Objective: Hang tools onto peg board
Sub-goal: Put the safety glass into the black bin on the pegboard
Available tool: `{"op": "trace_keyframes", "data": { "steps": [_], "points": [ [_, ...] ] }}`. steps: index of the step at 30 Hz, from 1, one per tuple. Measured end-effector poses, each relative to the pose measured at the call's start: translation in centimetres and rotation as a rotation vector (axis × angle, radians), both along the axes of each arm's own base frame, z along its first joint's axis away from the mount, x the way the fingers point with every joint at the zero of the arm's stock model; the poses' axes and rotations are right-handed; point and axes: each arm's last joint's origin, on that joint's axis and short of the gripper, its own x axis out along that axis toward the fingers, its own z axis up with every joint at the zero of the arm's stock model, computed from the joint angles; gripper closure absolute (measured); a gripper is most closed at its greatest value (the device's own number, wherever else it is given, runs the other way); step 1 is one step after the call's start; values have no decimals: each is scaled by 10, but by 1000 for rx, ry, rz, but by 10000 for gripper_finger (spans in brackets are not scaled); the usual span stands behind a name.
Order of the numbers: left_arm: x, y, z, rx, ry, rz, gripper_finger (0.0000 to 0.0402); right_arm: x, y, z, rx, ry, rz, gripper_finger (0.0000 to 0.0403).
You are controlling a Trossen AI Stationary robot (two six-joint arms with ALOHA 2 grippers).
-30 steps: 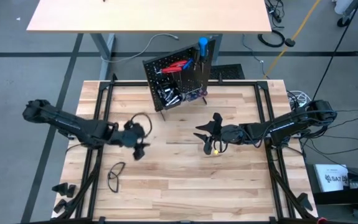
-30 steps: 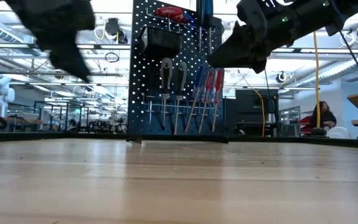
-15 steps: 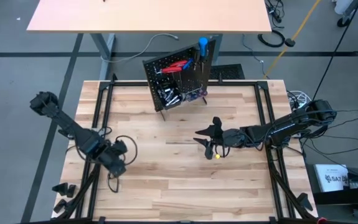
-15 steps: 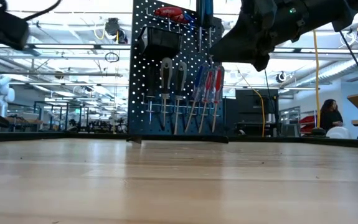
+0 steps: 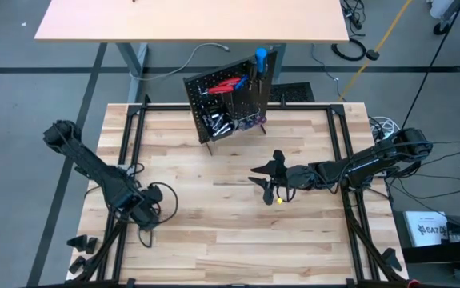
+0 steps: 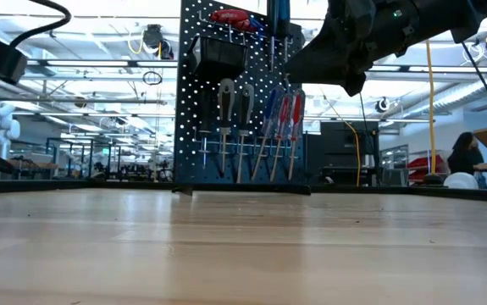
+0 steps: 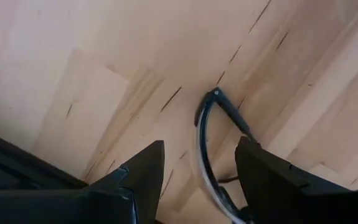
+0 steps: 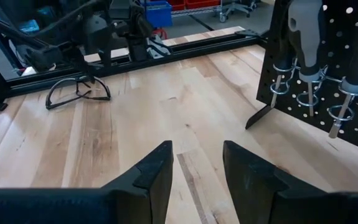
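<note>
The peg board (image 5: 230, 102) stands upright at the table's far middle. Screwdrivers (image 6: 260, 127) hang in its rings, and red pliers (image 6: 230, 15) sit at its top. Black-framed safety glasses (image 8: 78, 93) lie flat on the table at the near left. My left gripper (image 7: 200, 145) points down just above them, open, with one finger on either side of the frame (image 7: 202, 134); I see no touch. My right gripper (image 8: 197, 168) hovers open and empty over the table's middle (image 5: 266, 180), facing the table's left side.
Black frame rails (image 5: 126, 152) run along the table's left and right sides. Small black parts (image 5: 82, 244) lie at the near left corner. Another tan tabletop (image 5: 190, 20) stands beyond the far edge. A person (image 6: 463, 157) shows far off in the room.
My left gripper has swung from the table's middle left toward the near left corner, sunk lower and tipped to point straight down over the glasses. Its fingers have stayed open. The glasses lie where they were.
</note>
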Motion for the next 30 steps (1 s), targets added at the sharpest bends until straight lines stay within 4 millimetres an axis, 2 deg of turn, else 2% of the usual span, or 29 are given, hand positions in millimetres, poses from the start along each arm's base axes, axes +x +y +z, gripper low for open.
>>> {"op": "trace_keyframes", "data": {
  "steps": [9, 21, 24, 30],
  "points": [
    [4, -3, -23, 21, 11, -30, 204, 0, 0, 0, -4, 3, 1, 270],
    [-2, 3, -37, 43, 25, -50, 206, 0, 0, 0, -4, 3, 0, 270],
    [-2, 4, -37, 68, 7, -56, 225, 0, 0, 0, -4, 2, 0, 270],
    [-1, 5, -37, 107, -24, -76, 291, 0, 0, 0, -5, 2, -5, 270]
  ]
}}
